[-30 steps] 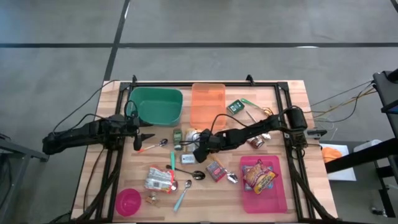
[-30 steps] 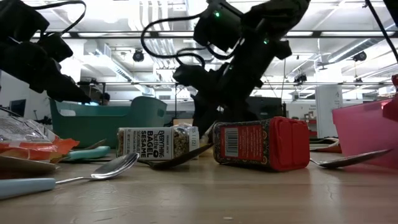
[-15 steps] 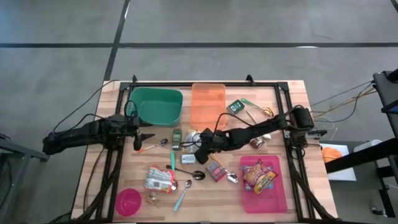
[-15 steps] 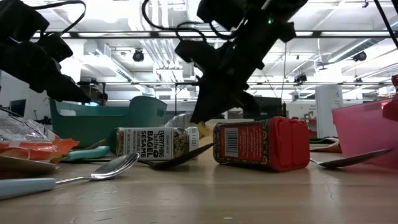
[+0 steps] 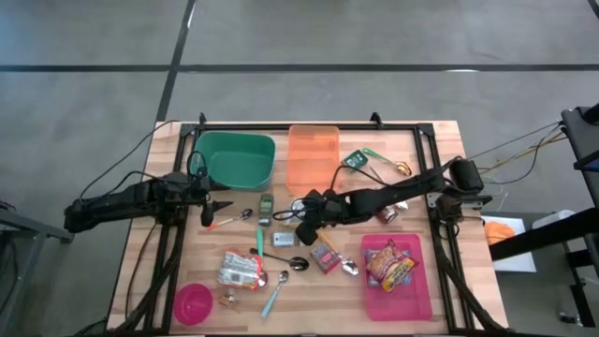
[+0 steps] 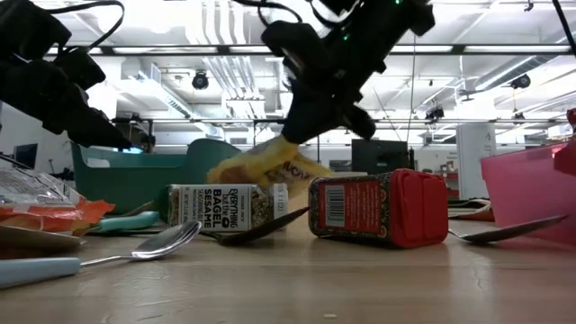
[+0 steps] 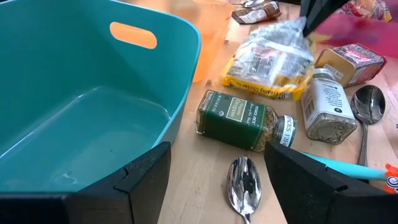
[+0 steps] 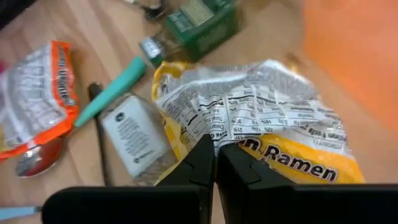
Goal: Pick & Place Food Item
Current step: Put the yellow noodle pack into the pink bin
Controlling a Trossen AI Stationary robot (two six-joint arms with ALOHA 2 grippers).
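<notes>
A yellow ramen packet (image 8: 261, 118) hangs under my right gripper (image 8: 215, 163), which is shut on it near the middle of the table. The packet also shows in the low view (image 6: 270, 166) and the left wrist view (image 7: 273, 59). Seen from above, my right gripper (image 5: 309, 212) is just near of the orange bin. My left gripper (image 7: 214, 180) stands open and empty beside the teal bin at the table's left (image 5: 217, 208). My right gripper pinches the ramen packet's crinkled end seam (image 8: 214, 138) between its two fingers. The fingers slant down from above and from the table's right. The packet hangs tilted below them, its far end (image 6: 216, 173) lower, and looks lifted clear of the table.
A teal bin (image 5: 234, 159) and an orange bin (image 5: 312, 154) stand at the back. A pink tray (image 5: 412, 300) with a snack bag is at the near right. A green spice jar (image 7: 239, 118), a sesame jar (image 6: 225, 207), a red tin (image 6: 378, 207) and spoons lie under the packet.
My right gripper has risen from between the jars and rolled a little. It has drawn the ramen packet up off the table, so the packet now hangs tilted above the jars in the low view.
</notes>
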